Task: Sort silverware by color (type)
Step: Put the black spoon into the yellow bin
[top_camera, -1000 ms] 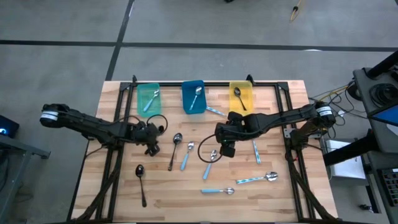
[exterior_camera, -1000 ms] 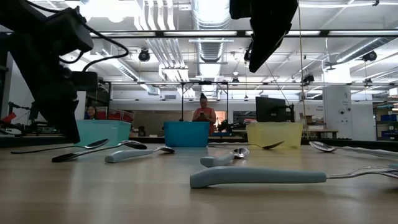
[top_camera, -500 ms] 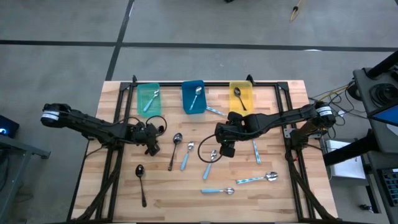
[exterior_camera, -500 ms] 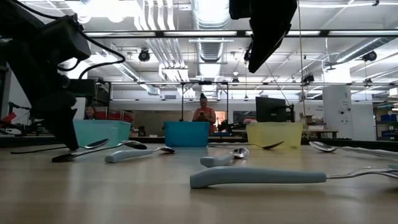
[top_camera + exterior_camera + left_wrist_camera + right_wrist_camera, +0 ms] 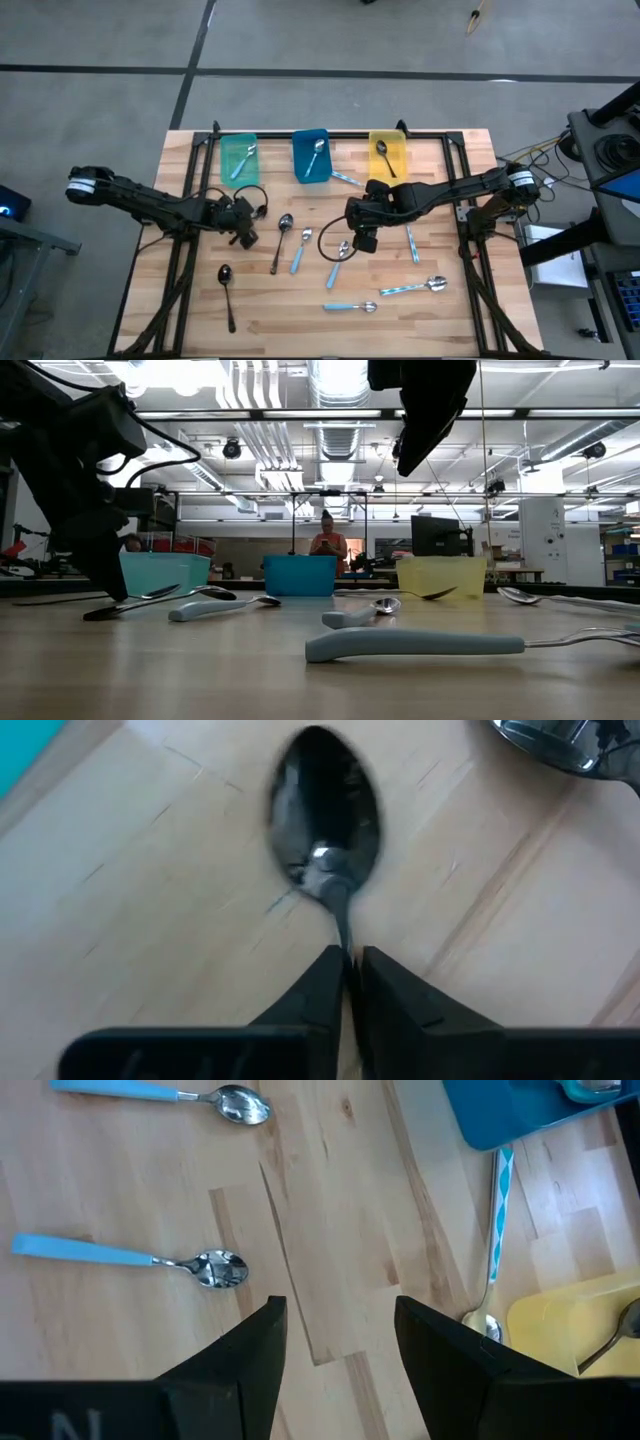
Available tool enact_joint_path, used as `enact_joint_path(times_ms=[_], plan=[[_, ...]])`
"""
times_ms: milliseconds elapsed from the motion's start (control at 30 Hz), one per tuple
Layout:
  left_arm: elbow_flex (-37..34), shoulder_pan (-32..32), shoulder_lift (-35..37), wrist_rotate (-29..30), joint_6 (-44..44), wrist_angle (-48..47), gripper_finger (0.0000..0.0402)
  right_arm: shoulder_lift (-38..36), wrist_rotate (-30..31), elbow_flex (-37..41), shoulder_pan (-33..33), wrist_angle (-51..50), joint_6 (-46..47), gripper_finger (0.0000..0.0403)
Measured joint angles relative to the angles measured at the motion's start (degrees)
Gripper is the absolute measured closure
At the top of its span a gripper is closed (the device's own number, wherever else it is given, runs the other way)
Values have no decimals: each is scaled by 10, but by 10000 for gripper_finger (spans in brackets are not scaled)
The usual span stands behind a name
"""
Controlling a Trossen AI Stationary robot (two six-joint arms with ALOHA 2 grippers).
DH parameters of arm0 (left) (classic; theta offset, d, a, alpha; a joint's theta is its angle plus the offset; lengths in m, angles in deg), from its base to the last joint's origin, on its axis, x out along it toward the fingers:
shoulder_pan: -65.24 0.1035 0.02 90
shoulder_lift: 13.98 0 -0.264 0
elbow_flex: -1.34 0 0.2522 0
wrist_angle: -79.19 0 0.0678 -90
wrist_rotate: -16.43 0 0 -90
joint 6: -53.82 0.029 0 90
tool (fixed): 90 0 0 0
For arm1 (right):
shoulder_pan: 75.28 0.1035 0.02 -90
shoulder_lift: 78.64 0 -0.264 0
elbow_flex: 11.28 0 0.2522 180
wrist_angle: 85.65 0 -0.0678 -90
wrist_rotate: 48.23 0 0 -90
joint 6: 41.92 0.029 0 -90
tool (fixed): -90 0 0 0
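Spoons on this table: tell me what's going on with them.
The robot is sorting spoons by type. The left gripper has closed on the thin handle of a dark spoon, which is not yet lifted off the table. The right gripper hangs open over the middle. The teal bin, blue bin and yellow bin each hold one spoon; several lie loose.

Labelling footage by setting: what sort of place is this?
Probably a large robotics lab or workshop: exposed ceiling ducts and strip lights over open floor, workstations with a monitor behind, and a wooden table with mounted arms.
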Motion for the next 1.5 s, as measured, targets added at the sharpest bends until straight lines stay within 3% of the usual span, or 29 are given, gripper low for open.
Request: enact_joint_path(times_ms=[500,733,967,1133,1333,1500], plan=[[33,0,16,6,10,-4,401,0,0,30,0,48,-7,225],[114,-4,17,62,75,0,401,0,-1,74,0,172,-25,225],[199,-8,2,131,154,1,401,0,-2,126,-1,404,-53,225],[251,-8,-28,141,188,3,401,0,-3,152,-14,546,3,225],[301,-8,-96,150,194,0,401,0,-2,149,-56,595,110,225],[335,-8,-151,150,192,0,402,0,-3,148,-82,593,129,225]])
